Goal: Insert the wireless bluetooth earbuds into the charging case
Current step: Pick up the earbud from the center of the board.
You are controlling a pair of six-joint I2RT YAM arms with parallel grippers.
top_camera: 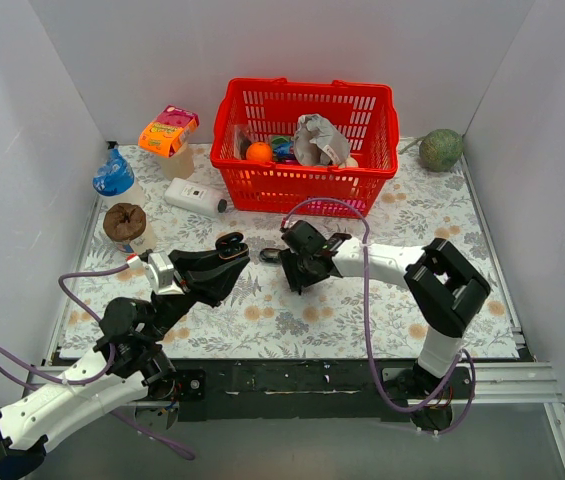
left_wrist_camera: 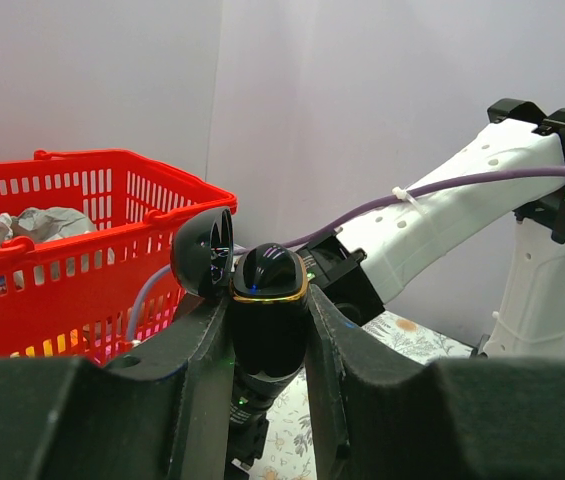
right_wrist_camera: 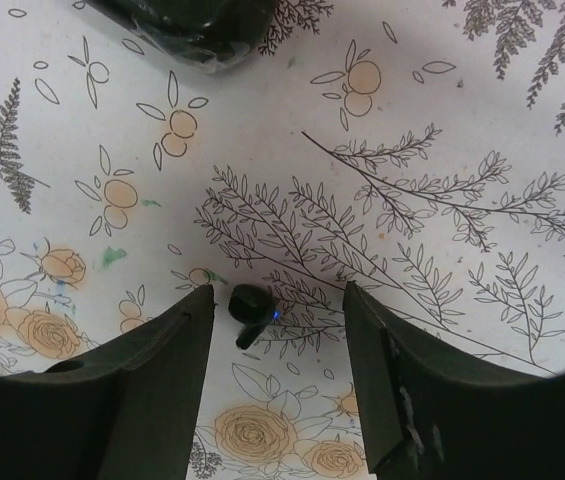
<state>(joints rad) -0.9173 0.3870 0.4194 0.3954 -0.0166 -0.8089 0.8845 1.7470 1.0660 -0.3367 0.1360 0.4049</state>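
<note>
The charging case [left_wrist_camera: 268, 330] is a black oval with a gold rim, and its lid [left_wrist_camera: 205, 250] is swung open to the left. My left gripper [left_wrist_camera: 267, 300] is shut on it and holds it above the table; both also show in the top view, the case [top_camera: 230, 243] in the gripper [top_camera: 228, 252]. A glossy black rounded bit [left_wrist_camera: 270, 268] with a blue light sits in the case's top. One earbud [right_wrist_camera: 250, 306] lies on the floral cloth between the open fingers of my right gripper [right_wrist_camera: 277, 295], nearer the left finger. In the top view the right gripper [top_camera: 300, 274] is low over the cloth.
A red basket [top_camera: 302, 180] with several items stands at the back. A white box with a black cap [top_camera: 194, 197], a blue-capped bottle [top_camera: 114, 180], a brown-topped cup [top_camera: 127, 225] and an orange packet [top_camera: 167, 130] are at back left. A green ball [top_camera: 441, 150] is at back right.
</note>
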